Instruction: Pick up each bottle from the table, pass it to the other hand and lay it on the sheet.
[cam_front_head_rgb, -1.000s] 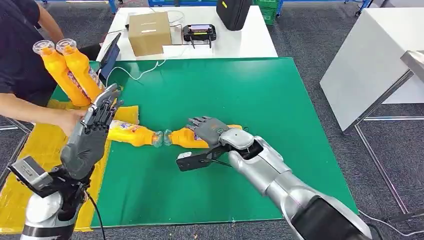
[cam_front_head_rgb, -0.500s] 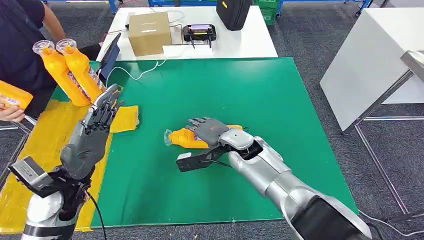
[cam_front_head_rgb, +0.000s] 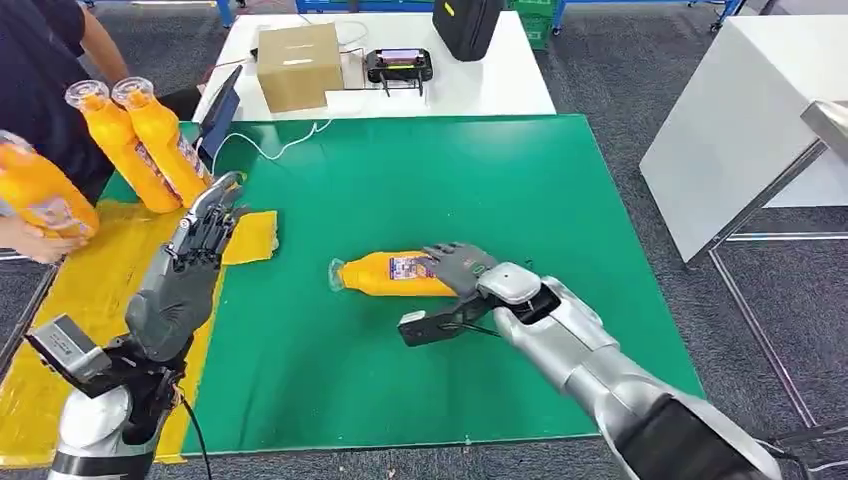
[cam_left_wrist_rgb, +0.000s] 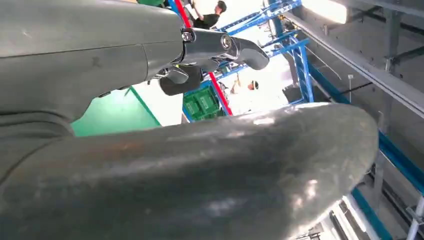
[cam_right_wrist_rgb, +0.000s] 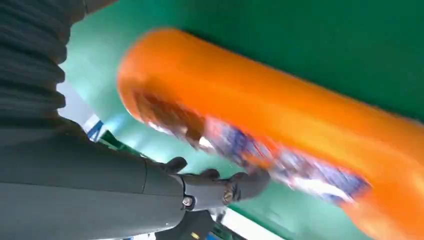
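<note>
Green table mat (cam_front_head_rgb: 420, 190), one, bearing the work. Yellow sheet (cam_front_head_rgb: 70, 300), one, beyond the raised left hand (cam_front_head_rgb: 185, 270), whose fingers stood extended, slightly apart, holding nothing. Orange bottle (cam_front_head_rgb: 385, 273), one, lying on its side on the mat, cap end pointing away from the right hand (cam_front_head_rgb: 460, 268); that hand's fingers held open above the base end, not closed on it. Risk, as judged: a round bottle caught only at its end could roll or pivot out from under the fingers before the handover.
</note>
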